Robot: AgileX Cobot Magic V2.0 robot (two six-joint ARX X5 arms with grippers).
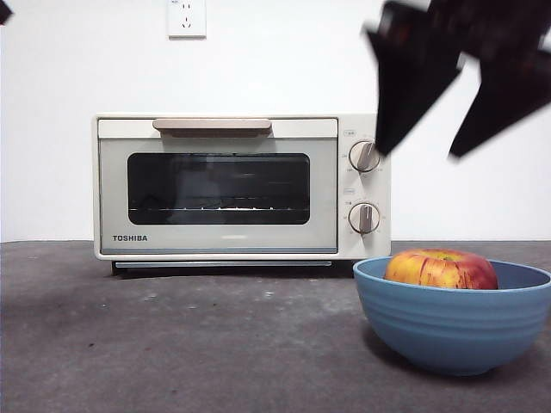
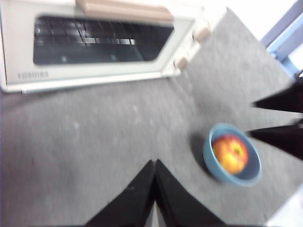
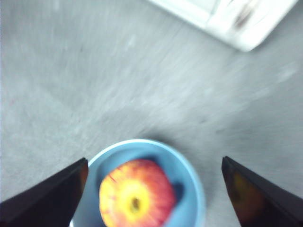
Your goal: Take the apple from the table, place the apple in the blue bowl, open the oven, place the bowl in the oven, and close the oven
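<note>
The red and yellow apple [image 1: 441, 268] [image 2: 230, 153] [image 3: 136, 194] lies inside the blue bowl [image 1: 454, 331] [image 2: 209, 159] [image 3: 188, 175] at the front right of the table [image 1: 172, 344]. A little above the bowl hangs my right gripper [image 1: 419, 153] [image 3: 154, 163], open and empty, clear of the apple. The cream Toshiba oven [image 1: 232, 188] [image 2: 94, 47] [image 3: 232, 19] stands behind, with its door closed. My left gripper [image 2: 155, 162] is shut with nothing in it, above bare table in front of the oven.
A white wall with a socket [image 1: 187, 17] rises behind the oven. A blue frame [image 2: 286, 35] shows beyond the table in the left wrist view. Open table surface [image 2: 85, 142] lies between the oven and the bowl.
</note>
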